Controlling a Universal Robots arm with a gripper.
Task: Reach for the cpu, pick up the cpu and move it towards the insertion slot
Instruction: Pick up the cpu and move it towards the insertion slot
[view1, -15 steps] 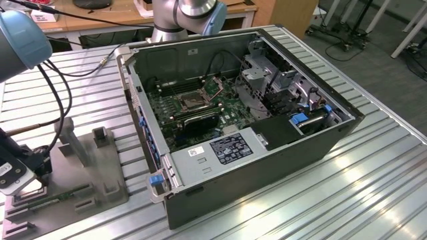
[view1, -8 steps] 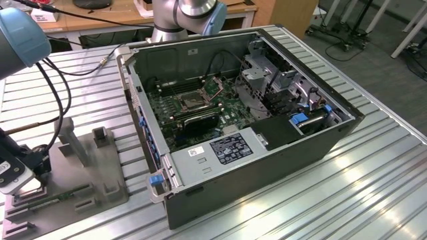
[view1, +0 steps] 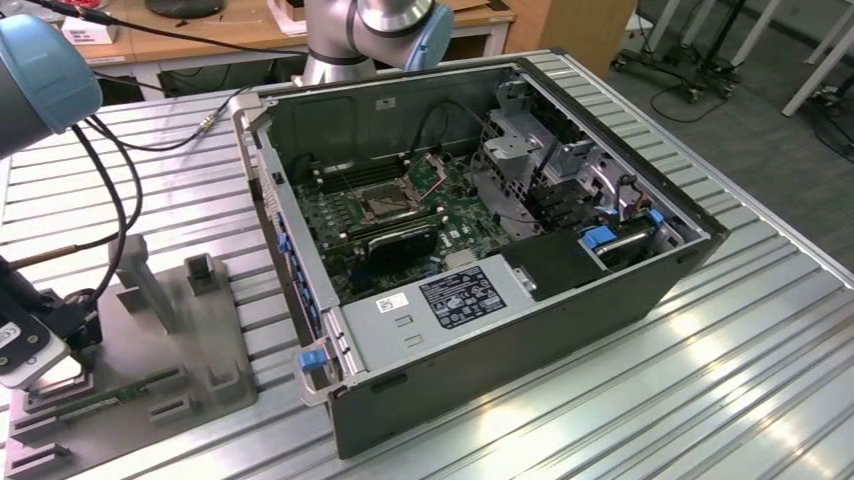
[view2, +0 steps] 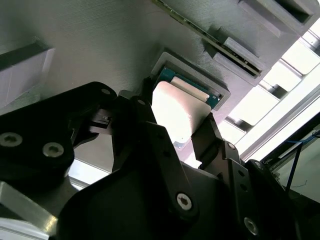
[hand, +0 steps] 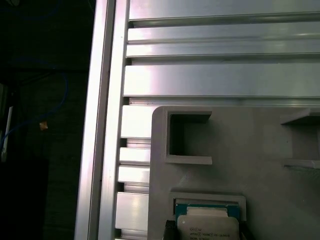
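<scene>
The cpu (view2: 175, 112) is a small square chip with a pale metal top and a green-blue rim. It lies flat in a raised pocket of the grey holder plate (view2: 100, 45). My gripper (view2: 177, 107) is down over it, and the black fingers (view2: 145, 107) lie against two opposite edges of the chip, shut on it. In the first wrist view the cpu (hand: 207, 222) still sits inside its pocket frame. In the exterior view my gripper (view1: 38, 368) is at the far left, low over the holder plate (view1: 200, 340). The insertion slot (view1: 380, 205) is the square socket on the motherboard inside the open case.
The open computer case (view1: 534, 300) lies on the ribbed aluminium table (view1: 721, 380), to the exterior view's right of the holder plate. A narrow green memory stick (view1: 100, 395) rests on the plate near the gripper. Grey posts (view1: 200, 270) rise from the plate. The table edge (hand: 100, 150) runs close by.
</scene>
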